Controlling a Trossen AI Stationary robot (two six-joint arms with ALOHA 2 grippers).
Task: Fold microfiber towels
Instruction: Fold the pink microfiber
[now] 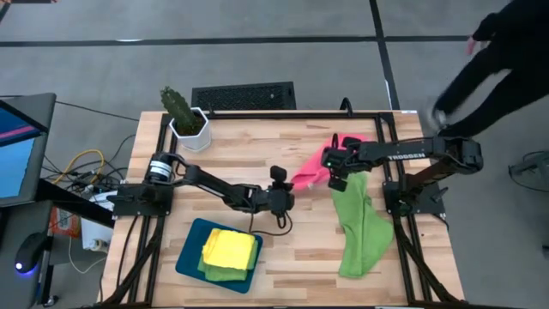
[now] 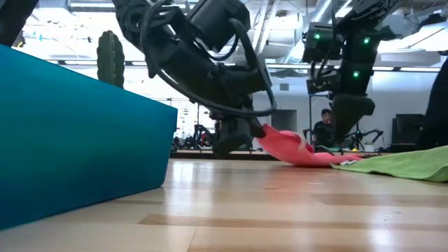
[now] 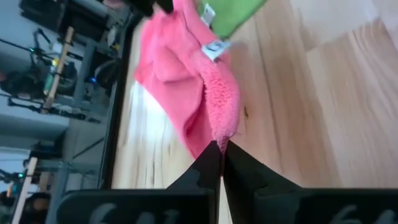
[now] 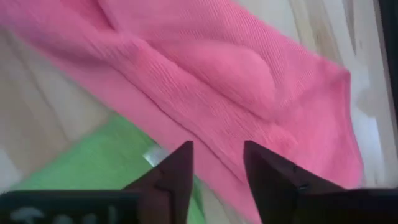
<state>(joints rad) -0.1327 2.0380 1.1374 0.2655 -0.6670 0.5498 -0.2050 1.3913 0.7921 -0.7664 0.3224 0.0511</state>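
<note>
A pink towel lies bunched at the table's far right, partly over a lime green towel spread toward the near right. My left gripper is shut on the pink towel's near-left corner. My right gripper is open and stands over the pink towel where it overlaps the green one. A folded yellow towel lies on a green one in the dark teal tray. My left gripper pinches the pink towel's corner between its two fingertips, coming level from the table's left. The corner is raised just off the table. The rest of the towel slopes down slack onto the table and the green towel. My right gripper: I cannot tell whether its fingers touch the pink towel.
A potted cactus stands at the far left corner. The teal tray is near the front left. A person stands beyond the table's far right corner. Bare wood lies in the middle of the table and at its near edge.
</note>
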